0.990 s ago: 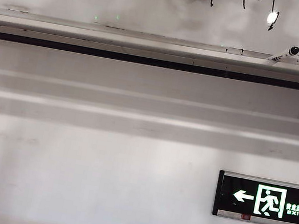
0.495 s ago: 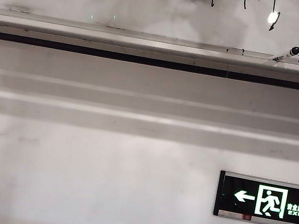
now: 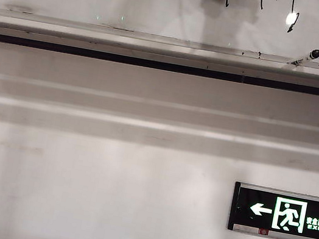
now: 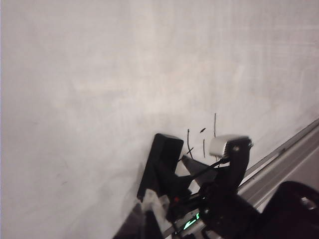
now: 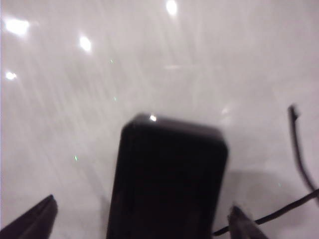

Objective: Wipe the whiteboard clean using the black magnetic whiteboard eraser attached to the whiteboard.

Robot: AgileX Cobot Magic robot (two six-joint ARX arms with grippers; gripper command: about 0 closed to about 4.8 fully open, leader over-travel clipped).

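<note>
eraser [image 5: 167, 179] on whiteboard [image 5: 99, 89] | between right tool [image 5: 142, 221] fingertips | strokes beside

The small black rectangular eraser [image 5: 168, 179] sits flat on the glossy white whiteboard [image 5: 99, 89]; the right gripper [image 5: 141, 219] stands spread wide, dark fingertips [image 5: 35, 219] flanking it, apart; thin black marker strokes [image 5: 299, 154] at the eraser's three o'clock.

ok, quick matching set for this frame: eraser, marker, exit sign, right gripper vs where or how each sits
1 eraser
2 marker
3 exit sign
4 right gripper

a lying on the tray rail
b on the wall below the board
c stuck on the whiteboard beside black strokes
d open, fingers either side of the eraser

Pairs: 1-c, 2-a, 3-b, 4-d.
Left gripper: shut, out of view.
</note>
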